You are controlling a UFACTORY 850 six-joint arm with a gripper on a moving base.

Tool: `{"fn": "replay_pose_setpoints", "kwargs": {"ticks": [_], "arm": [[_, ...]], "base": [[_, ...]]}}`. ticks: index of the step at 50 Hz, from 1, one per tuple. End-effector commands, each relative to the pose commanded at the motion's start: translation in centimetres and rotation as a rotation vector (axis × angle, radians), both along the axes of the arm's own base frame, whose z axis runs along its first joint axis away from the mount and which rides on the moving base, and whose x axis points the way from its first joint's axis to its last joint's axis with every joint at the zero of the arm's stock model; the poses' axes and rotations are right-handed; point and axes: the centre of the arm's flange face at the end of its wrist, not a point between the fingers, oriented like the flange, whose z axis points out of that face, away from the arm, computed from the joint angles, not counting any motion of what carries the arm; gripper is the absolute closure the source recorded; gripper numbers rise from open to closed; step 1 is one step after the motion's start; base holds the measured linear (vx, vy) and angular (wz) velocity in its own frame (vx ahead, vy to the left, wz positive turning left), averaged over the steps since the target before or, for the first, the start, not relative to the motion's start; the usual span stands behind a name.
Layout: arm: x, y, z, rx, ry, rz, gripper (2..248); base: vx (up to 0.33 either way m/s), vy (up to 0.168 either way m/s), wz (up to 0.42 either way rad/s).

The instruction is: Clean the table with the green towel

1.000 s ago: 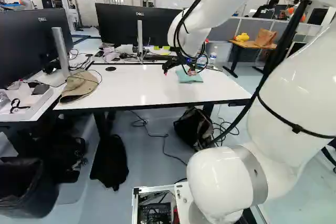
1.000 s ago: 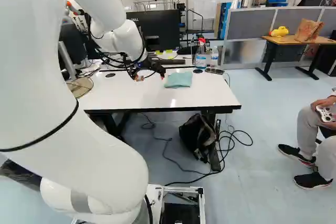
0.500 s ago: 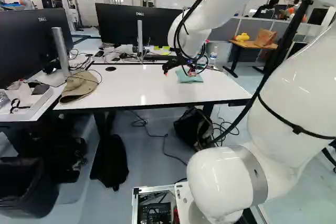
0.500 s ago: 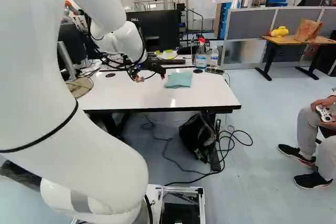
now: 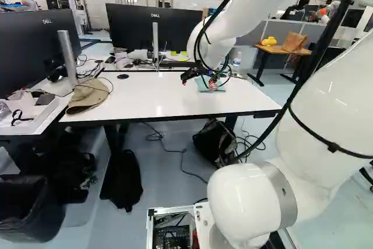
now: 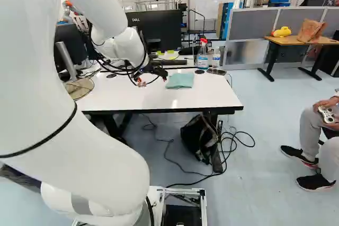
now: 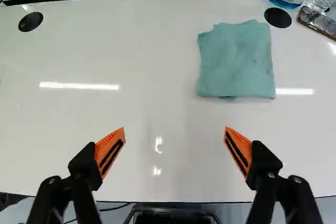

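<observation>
Gripper [image 5: 199, 84] shifted slightly, fingers apart — towel [image 7: 236, 60] seemingly partly hidden in left base view.

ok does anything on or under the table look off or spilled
No spill or damage shows on the table, and the green towel lies flat. The odd bit is the black cable, sprawled in loops on the floor beside the bag.

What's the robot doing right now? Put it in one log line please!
jaws: open, nothing between | green towel: folded on white table, ahead of jaws, ungripped | spray bottle: near table's far edge
</observation>
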Motion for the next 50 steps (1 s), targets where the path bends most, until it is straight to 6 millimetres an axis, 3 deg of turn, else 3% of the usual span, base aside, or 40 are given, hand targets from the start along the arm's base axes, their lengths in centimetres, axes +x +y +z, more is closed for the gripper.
{"fn": "replay_pose_setpoints", "kwargs": {"ticks": [27, 50], "arm": [[-2.6, -0.4, -2.9, 0.004, -0.110, -0.008, 3], [-6.1, -0.9, -6.2, 0.008, -0.240, -0.018, 3]], "base": [[0.000, 0.000, 0.000], [0.000, 0.000, 0.000]]}}
